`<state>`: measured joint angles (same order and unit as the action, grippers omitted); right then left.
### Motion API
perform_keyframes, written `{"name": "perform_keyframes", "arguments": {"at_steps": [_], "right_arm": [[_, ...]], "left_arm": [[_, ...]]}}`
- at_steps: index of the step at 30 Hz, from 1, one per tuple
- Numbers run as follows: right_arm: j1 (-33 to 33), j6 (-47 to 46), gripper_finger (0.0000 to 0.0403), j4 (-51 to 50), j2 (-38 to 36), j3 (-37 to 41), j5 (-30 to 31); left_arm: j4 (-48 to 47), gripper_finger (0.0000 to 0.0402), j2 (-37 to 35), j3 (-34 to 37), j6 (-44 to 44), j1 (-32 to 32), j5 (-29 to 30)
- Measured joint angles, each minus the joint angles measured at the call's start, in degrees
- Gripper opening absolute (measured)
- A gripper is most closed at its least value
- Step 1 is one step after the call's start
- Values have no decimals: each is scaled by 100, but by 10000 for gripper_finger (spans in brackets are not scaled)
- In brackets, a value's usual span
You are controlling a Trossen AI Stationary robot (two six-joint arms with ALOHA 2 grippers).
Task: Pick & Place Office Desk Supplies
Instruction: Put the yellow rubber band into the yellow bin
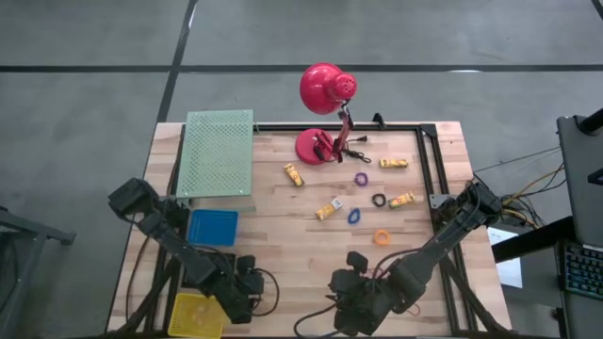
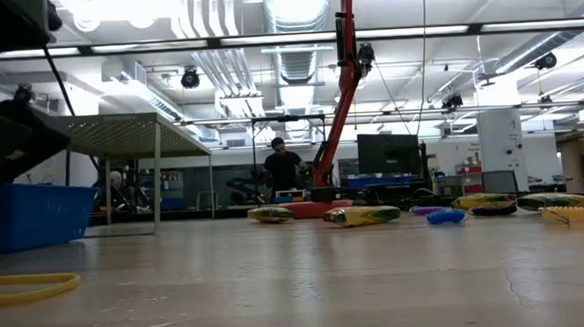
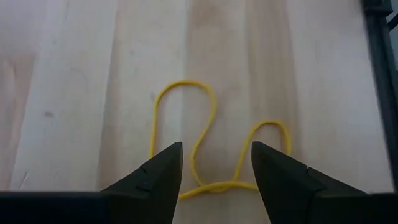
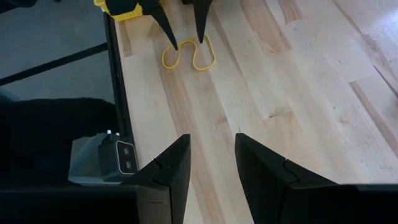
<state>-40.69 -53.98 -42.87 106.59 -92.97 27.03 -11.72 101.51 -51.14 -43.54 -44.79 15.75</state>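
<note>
No brand, label or legible writing shows on anything in any view.

The left end effector (image 3: 216,167) hangs low over the near left part of the pale wooden tabletop (image 1: 283,235), its two dark fingers parted moderately and holding nothing. Directly beneath them lies a thin yellow rubber band (image 3: 208,143), twisted into two loops flat on the wood; the fingertips straddle its crossing point. Only the left wrist view shows this twist clearly. The right wrist view sees the same band (image 4: 188,56) from farther off, with the left arm's finger tips standing over it. The low view shows a thin yellow loop (image 2: 23,288) lying flat at the near left, probably that band.

The right end effector (image 4: 211,158) hovers above bare wood at the near middle of the tabletop, fingers partly apart and empty.

The high view shows the remaining supplies spread over the far right half: small yellow rectangular pieces (image 1: 294,175), a purple ring (image 1: 361,178), a black ring (image 1: 379,200), a blue ring (image 1: 354,216) and an orange ring (image 1: 382,236). It also shows a red desk lamp (image 1: 325,94) at the far edge, a green perforated mesh tray (image 1: 218,153), a blue bin (image 1: 212,227) and a yellow basket (image 1: 196,315) on the left.

The low view alone shows a person (image 2: 282,169) standing in the room beyond.
</note>
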Motion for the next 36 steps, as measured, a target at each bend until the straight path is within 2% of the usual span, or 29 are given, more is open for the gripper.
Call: {"name": "perform_keyframes", "arguments": {"at_steps": [15, 22, 28, 36], "right_arm": [[-2, 0, 121, 39, 2, 0, 0], [-2, 2, 121, 37, 2, 0, 0], [-2, 0, 121, 37, 2, 0, 0], [-1, 0, 121, 37, 2, 0, 0]], "left_arm": [[-178, 194, 1, 114, 1, 68, -131], [-156, 171, -11, 178, -3, 80, -208], [-143, 126, -11, 189, 47, 80, -206], [-7, 24, -4, 198, 150, 79, -287]]}}
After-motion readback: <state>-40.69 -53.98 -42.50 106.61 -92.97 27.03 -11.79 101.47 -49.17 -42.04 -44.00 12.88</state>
